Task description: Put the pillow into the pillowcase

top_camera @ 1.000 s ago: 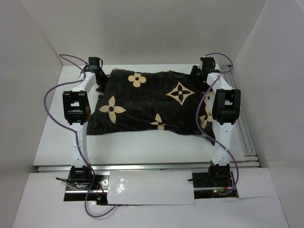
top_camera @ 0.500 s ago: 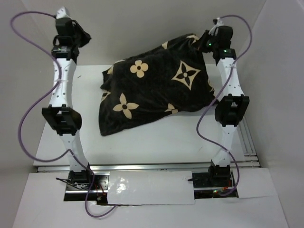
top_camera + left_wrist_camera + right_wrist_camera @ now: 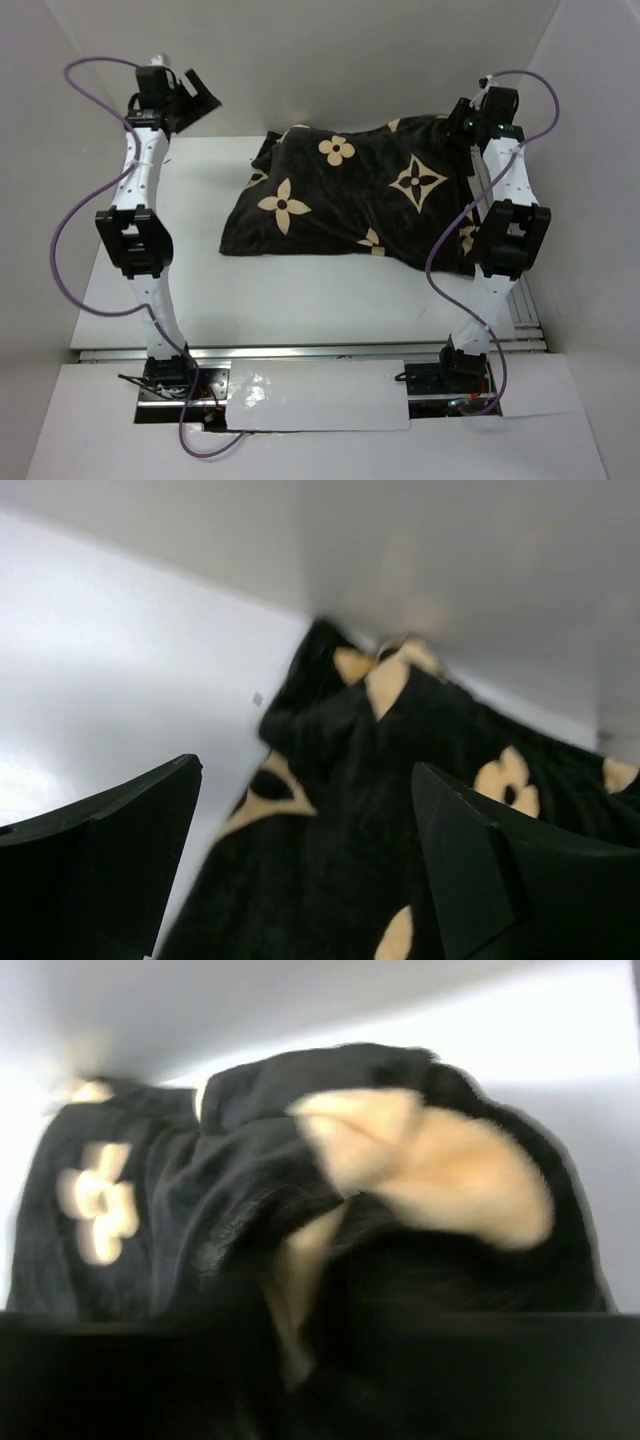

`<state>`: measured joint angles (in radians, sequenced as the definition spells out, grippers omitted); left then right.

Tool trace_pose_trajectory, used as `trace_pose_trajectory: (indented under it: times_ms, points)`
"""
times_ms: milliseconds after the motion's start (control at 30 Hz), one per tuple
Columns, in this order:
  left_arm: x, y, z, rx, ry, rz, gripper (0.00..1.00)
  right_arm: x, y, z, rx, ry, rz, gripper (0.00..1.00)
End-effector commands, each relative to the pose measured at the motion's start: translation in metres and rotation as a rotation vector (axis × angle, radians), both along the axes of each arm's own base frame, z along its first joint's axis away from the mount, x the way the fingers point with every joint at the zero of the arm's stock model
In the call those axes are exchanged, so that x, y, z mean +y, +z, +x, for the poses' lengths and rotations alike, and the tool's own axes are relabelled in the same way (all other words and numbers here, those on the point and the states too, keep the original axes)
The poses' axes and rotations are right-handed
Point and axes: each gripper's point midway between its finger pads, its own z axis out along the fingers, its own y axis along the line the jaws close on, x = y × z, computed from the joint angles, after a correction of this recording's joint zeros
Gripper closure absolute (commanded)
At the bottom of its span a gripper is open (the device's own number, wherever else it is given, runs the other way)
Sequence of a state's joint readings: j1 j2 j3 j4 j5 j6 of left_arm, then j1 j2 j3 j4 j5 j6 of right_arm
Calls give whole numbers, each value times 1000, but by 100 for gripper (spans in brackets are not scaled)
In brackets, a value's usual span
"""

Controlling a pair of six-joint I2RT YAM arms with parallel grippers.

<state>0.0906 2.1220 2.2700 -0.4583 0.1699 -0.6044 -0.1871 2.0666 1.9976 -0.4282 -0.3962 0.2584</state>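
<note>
The dark, flower-printed pillowcase (image 3: 350,205) lies plump on the white table (image 3: 300,295), right of centre in the overhead view, its near edge sagging toward the lower right. The right gripper (image 3: 462,118) sits at the case's far right corner, which rises off the table to meet it. In the blurred right wrist view, bunched black fabric with a tan motif fills the frame down to the fingers, as the half-open pincer lets go of the cloth. At the upper left of the overhead view, the left gripper (image 3: 198,97) hangs raised against the back wall, well apart from the case. Its own camera shows the two black fingers (image 3: 120,860) spread wide with nothing between them, and the case's left end on the table below. The pillow cannot be seen on its own; only the case's filled-out shape shows. Purple cables (image 3: 85,200) loop beside both arms.
</note>
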Motion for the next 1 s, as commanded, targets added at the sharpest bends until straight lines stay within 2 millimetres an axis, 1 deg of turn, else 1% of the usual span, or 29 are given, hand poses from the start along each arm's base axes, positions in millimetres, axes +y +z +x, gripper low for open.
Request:
trace_pose_trajectory:
  times_ms: [0, 33, 67, 100, 133, 167, 200, 233, 267, 300, 333, 367, 400, 433, 467, 500, 533, 567, 600, 633, 667, 700, 733, 767, 833, 867, 900, 933, 967]
  points:
    - [-36, -40, -7, 107, -109, -3, 0, 4, -7, -8, 82, -35, -67, 1]
    - [-31, -51, -5, 125, -90, 14, 0, 9, -8, -7, 85, -47, -86, 0]
    - [-38, -51, -5, 126, -97, 20, 0, 8, -6, -8, 85, -73, -108, 0]
    - [-37, -58, -7, 144, -95, 34, 0, 11, 0, -9, 71, -67, -131, 0]
    - [-42, -60, -9, 154, -110, 46, 0, 20, 7, -7, 51, -57, -151, 0]
    - [-42, -60, -9, 154, -110, 46, 0, 16, 9, -6, 54, -98, -182, 0]
    - [-37, -66, -13, 171, -104, 78, 0, 22, 18, -9, 51, -112, -203, 0]
    - [-34, -70, -13, 181, -89, 85, 0, 21, 16, -10, 64, -135, -223, 0]
    - [-35, -72, -14, 190, -84, 107, 0, 10, 15, -10, 69, -189, -254, 0]
    - [-32, -75, -15, 200, -71, 124, 0, 13, 18, -14, 74, -194, -264, 0]
    - [-27, -86, -16, 227, -57, 148, 0, 12, 10, -17, 101, -203, -262, 0]
    - [-27, -91, -18, 255, -59, 148, 0, 10, 6, -18, 112, -217, -261, 0]
    - [-31, -103, -17, 280, -78, 161, 0, 10, 1, -19, 124, -216, -262, 0]
    - [-31, -113, -19, 309, -87, 170, 0, 13, -14, -23, 159, -195, -255, 0]
    - [-37, -116, -23, 327, -99, 171, 0, 27, -23, -24, 166, -135, -239, 0]
    - [-37, -139, -31, 385, -104, 169, 3, 35, -31, -26, 177, -103, -240, 0]
    - [-43, -148, -38, 411, -117, 170, 12, 50, -46, -30, 196, -60, -273, 0]
    - [-52, -169, -49, 456, -146, 162, 18, 56, -57, -31, 216, -51, -298, 0]
    - [-54, -161, -50, 441, -153, 157, 22, 60, -61, -33, 226, -54, -316, 0]
    - [-65, -180, -62, 480, -171, 152, 27, 65, -77, -34, 260, -45, -342, 0]
    - [-71, -174, -70, 471, -182, 156, 32, 73, -90, -35, 283, -32, -356, 0]
    - [-79, -178, -79, 490, -188, 146, 36, 71, -100, -37, 311, -35, -365, 0]
    - [-91, -195, -94, 534, -203, 148, 37, 78, -124, -40, 356, -18, -379, 0]
    - [-96, -187, -98, 510, -198, 146, 37, 90, -142, -50, 403, 8, -397, 0]
    - [-103, -192, -111, 529, -214, 131, 37, 102, -169, -63, 461, 31, -438, 0]
    - [-107, -185, -110, 509, -224, 110, 37, 122, -195, -81, 505, 89, -475, 0]
    - [-109, -177, -111, 498, -225, 90, 37, 132, -205, -90, 517, 126, -495, 0]
    - [-102, -161, -113, 477, -211, 69, 37, 142, -214, -99, 530, 153, -506, 0]
    - [-91, -153, -114, 467, -196, 38, 37, 162, -232, -116, 548, 217, -536, 0]
